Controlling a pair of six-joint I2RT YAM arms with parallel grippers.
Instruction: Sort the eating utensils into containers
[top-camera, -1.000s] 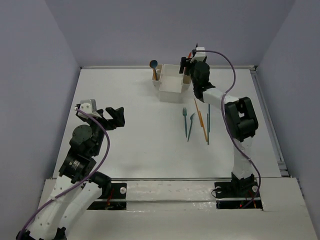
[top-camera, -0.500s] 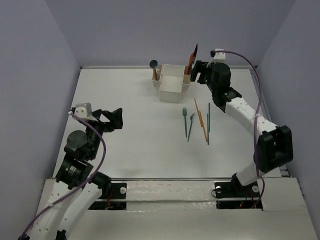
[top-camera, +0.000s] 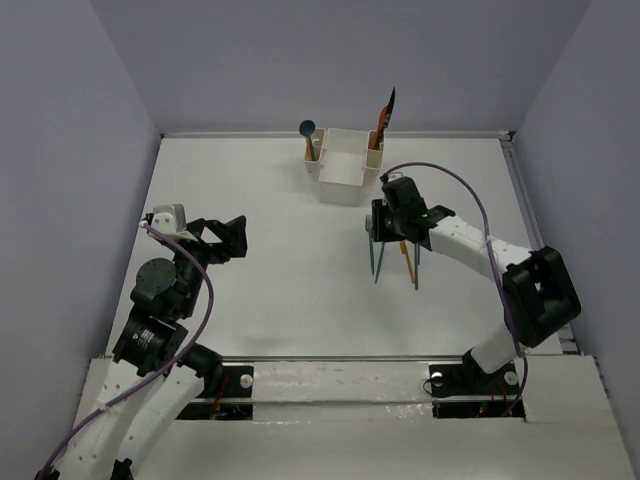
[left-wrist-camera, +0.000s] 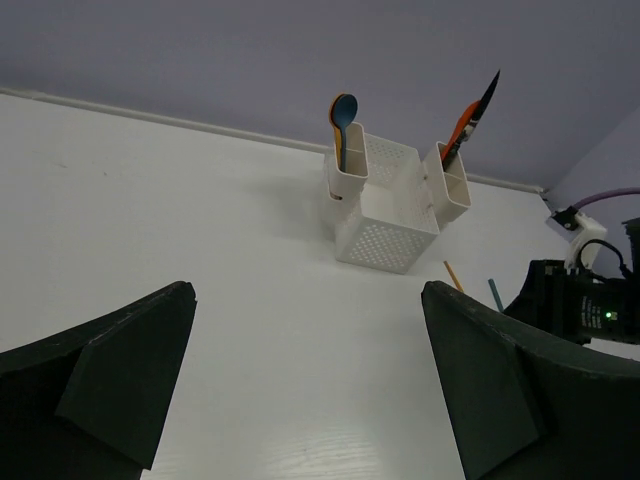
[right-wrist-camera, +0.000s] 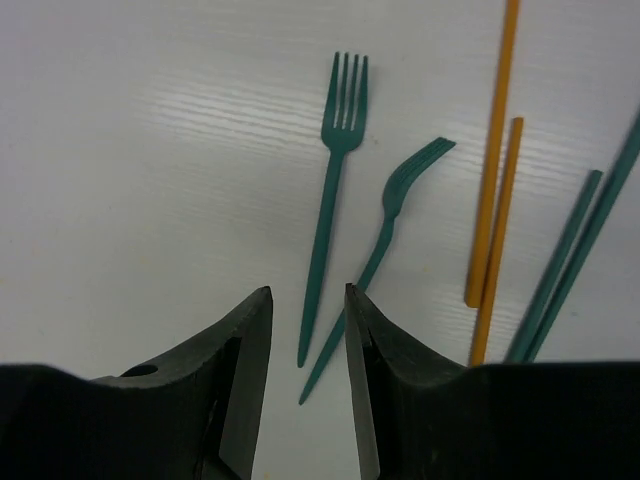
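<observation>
Right jaws swung from caddy (top-camera: 345, 190) down to the teal forks (right-wrist-camera: 342, 125), handle tips inside their narrowed, unclamped gap; fork pickup looks next. Left jaws wide apart.

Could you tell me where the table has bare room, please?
The wide middle of the table, between the left gripper and the forks, is bare. It is crowded at the forks and chopsticks under the right gripper, and at the caddy.

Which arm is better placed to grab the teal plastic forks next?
Right: the right gripper is directly over the two teal plastic forks; the left gripper sits far to their left.
</observation>
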